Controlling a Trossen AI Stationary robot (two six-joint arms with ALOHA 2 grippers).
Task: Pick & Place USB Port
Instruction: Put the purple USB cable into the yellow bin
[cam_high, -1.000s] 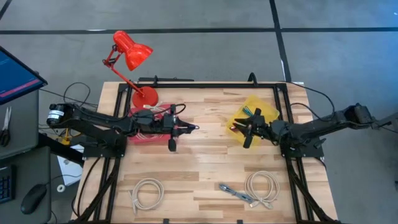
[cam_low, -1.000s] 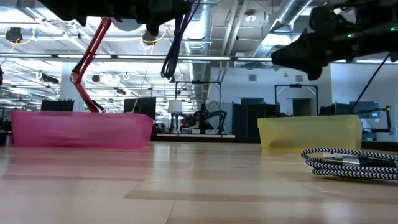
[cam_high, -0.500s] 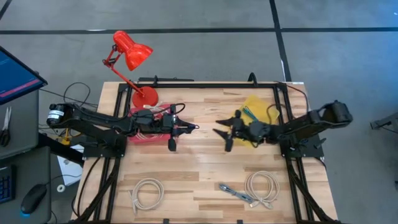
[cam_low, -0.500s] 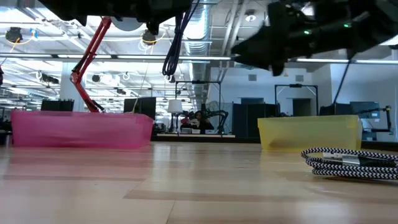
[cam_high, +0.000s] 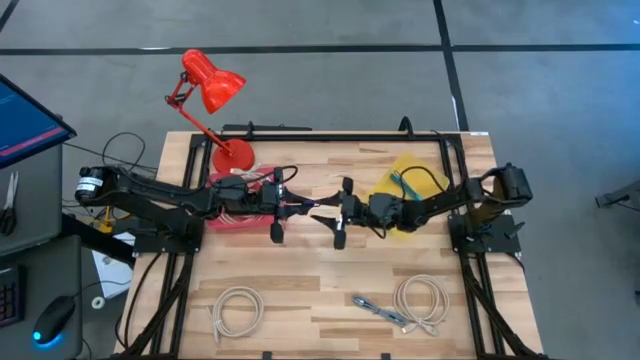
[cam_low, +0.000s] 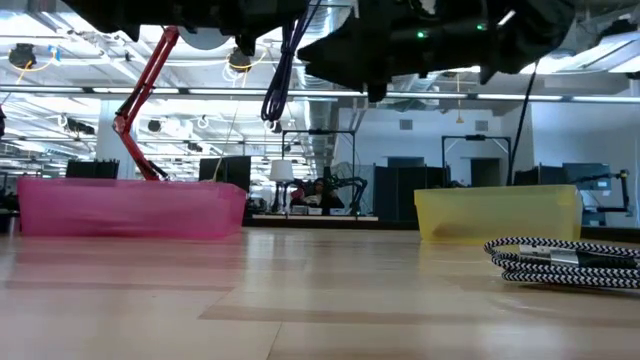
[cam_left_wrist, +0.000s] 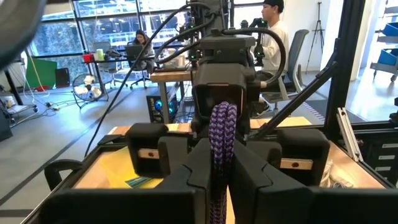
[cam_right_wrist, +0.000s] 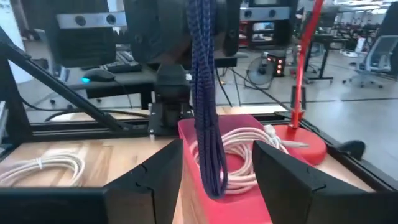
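The left gripper (cam_high: 300, 207) has its fingers (cam_left_wrist: 193, 180) pressed onto a dark purple braided USB cable (cam_left_wrist: 222, 140), which hangs from the pinch above the table, in front of the translucent pink rectangular bin (cam_high: 240, 203). The right gripper (cam_high: 335, 213) faces it at the table's middle with its fingers (cam_right_wrist: 155, 174) spread to either side of the hanging cable loop, not closed on it. Behind the right arm sits the yellow plastic bin (cam_high: 410, 185). The wooden slatted table (cam_high: 320, 270) also carries a white coiled cable (cam_high: 237, 310) and a black-and-white braided coiled cable (cam_high: 420, 300) at its front. A red desk lamp (cam_high: 210, 95) stands at the rear left corner.
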